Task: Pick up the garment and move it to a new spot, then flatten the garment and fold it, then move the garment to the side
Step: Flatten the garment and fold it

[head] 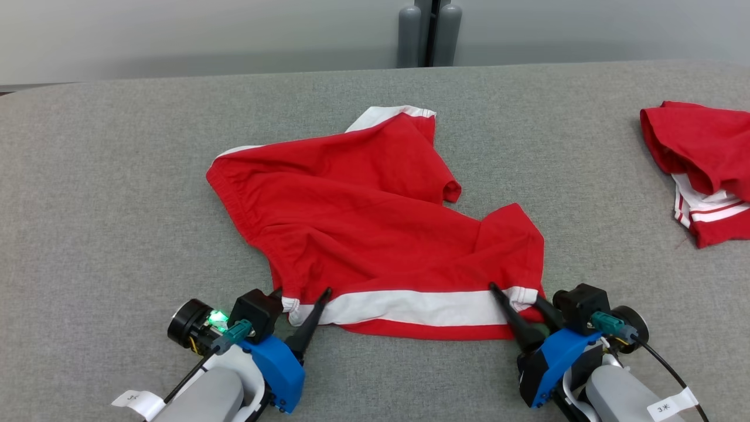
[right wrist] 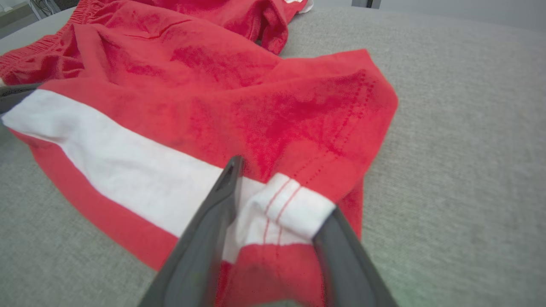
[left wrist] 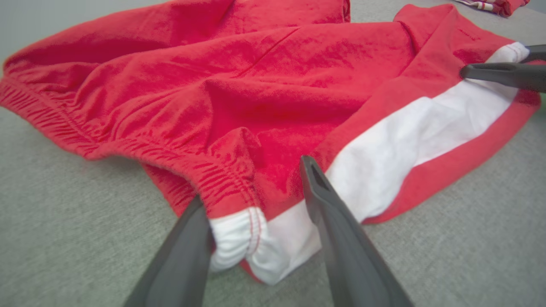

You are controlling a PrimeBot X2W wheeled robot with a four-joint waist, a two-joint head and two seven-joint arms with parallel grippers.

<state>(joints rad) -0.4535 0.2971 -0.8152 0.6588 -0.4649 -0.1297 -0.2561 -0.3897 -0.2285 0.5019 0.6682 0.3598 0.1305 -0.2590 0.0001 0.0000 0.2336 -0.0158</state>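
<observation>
Garment point(head: 375, 223) in red lies loosely spread and wrinkled on the middle of the grey bench point(head: 117, 176). Its gathered waistband point(head: 234, 199) runs down the left side. A broad white stripe point(head: 410, 308) runs along its near edge, with a narrow red strip nearer still. One leg opening is folded over at the far side, showing white trim.

Both arms reach in from the near edge, one at each end of the white stripe. The left jaws stand spread around the near left corner, where the waistband ends in a white gathered piece. In the left wrist view one of the fingers point(left wrist: 187, 251) touches that white piece. The other lies against the stripe, and the corner bulges up between them. A green light point(head: 218, 318) glows on the left wrist.

The right jaws stand narrower, set about the near right corner. In the right wrist view a folded white cuff point(right wrist: 290, 209) with red stitching fills the gap and touches both fingers point(right wrist: 204, 238). Whether it is firmly pinched I cannot tell. The cloth around both corners rests on the bench.

A second red garment with white stripes point(head: 703, 170) lies bunched at the far right, well apart from the first. Two grey posts point(head: 428, 35) stand beyond the far edge.
</observation>
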